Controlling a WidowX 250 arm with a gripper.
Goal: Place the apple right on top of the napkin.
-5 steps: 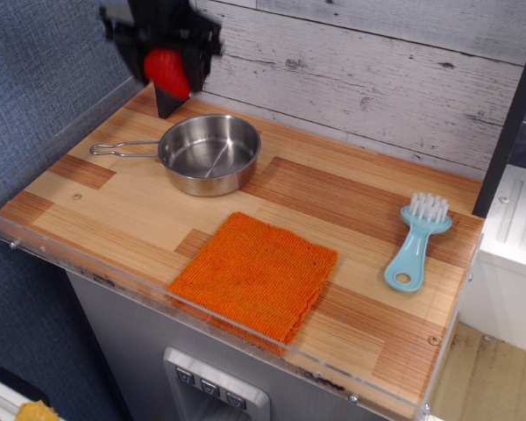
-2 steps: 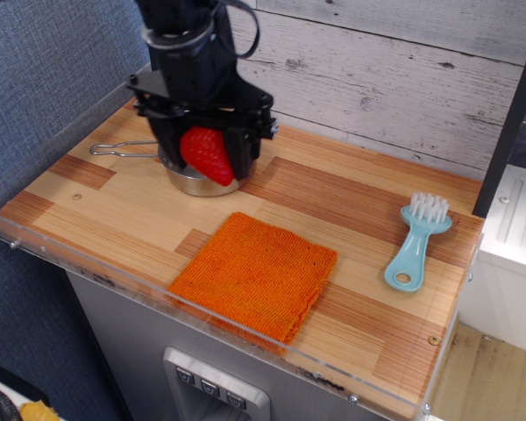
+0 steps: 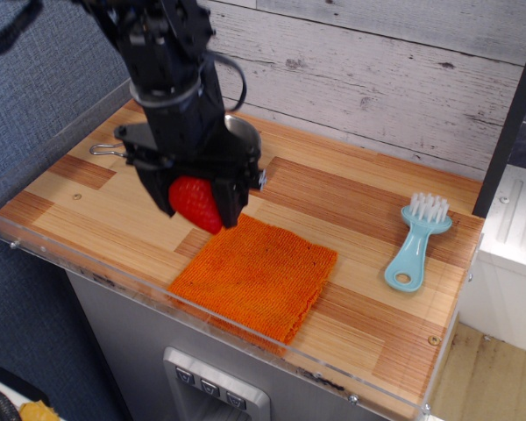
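The apple (image 3: 195,202) is a small bright red, strawberry-shaped toy fruit. My black gripper (image 3: 197,203) is shut on it and holds it in the air, over the far left corner of the napkin (image 3: 254,275). The napkin is a square orange knitted cloth lying flat on the wooden counter near its front edge. The arm reaches down from the upper left and hides most of the pan behind it.
A steel pan (image 3: 238,132) with a wire handle (image 3: 103,150) stands behind the gripper. A light blue brush (image 3: 416,239) lies at the right. A clear plastic rim (image 3: 88,263) runs along the counter's front and left edges. A plank wall stands behind.
The gripper has carried the apple from the back left corner, over the pan, forward and down to the napkin's far left corner.
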